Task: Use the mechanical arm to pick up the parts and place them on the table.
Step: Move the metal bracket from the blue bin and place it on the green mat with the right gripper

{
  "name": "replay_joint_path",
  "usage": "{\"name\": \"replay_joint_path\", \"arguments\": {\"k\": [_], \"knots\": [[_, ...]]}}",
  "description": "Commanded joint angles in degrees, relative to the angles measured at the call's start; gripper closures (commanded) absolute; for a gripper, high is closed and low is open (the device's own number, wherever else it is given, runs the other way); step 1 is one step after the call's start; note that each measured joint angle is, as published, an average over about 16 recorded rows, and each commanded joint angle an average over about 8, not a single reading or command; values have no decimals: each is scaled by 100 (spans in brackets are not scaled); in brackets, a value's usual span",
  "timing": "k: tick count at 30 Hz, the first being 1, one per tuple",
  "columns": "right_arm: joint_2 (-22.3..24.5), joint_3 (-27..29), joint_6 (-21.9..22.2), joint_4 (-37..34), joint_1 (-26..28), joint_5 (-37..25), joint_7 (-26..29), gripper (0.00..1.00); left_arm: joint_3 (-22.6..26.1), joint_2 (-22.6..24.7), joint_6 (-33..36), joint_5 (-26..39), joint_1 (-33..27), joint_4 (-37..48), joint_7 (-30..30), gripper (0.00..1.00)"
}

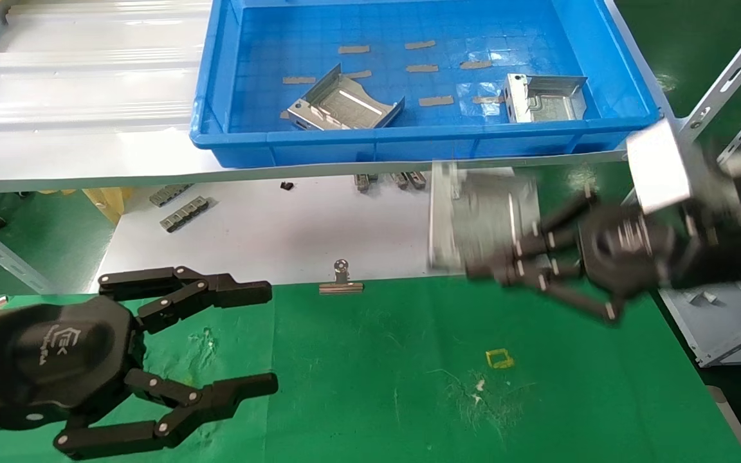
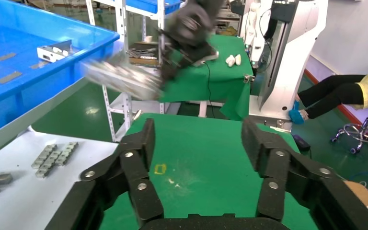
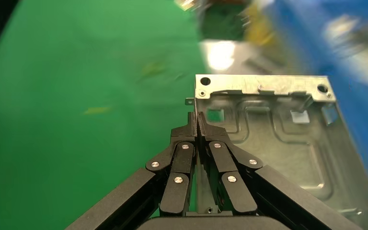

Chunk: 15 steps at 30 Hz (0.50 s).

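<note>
The right gripper [image 1: 505, 267] pinches one side wall of a part [image 1: 483, 218], its fingers [image 3: 197, 132] pressed together on the thin metal, and holds it in the air at the right, above the near edge of the white board [image 1: 267, 231] and just short of the green bench [image 1: 409, 386]. No part lies on the bench yet, as far as the head view shows, so this looks like the first one on its way. Two more parts [image 1: 345, 106] [image 1: 544, 96] lie in the blue bin [image 1: 409, 138] at the far side, so most of the work is left.

The left gripper [image 1: 216, 341] hangs idle over the near left of the bench, fingers spread wide and empty.

The right wrist view shows the grip closest: the wall clamped edge-on, the tray's embossed floor facing the camera. The left wrist view shows the carried part [image 2: 122, 79] from the side, clear of the bench below. The head view alone shows both parts in the bin.
</note>
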Motion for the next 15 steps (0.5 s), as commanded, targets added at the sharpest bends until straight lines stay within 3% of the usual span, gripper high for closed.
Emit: {"name": "replay_joint_path", "arguments": {"k": [1,7,15], "knots": [[329,-216,-65,368,-190,170,-15,100,0,0,0,0,0,0,0,0],[566,-849,7,293,-603,76,-526,100,0,0,0,0,0,0,0,0],[-14,-1342,221,-698,-841,-547,-1606,100,0,0,0,0,0,0,0,0]]}}
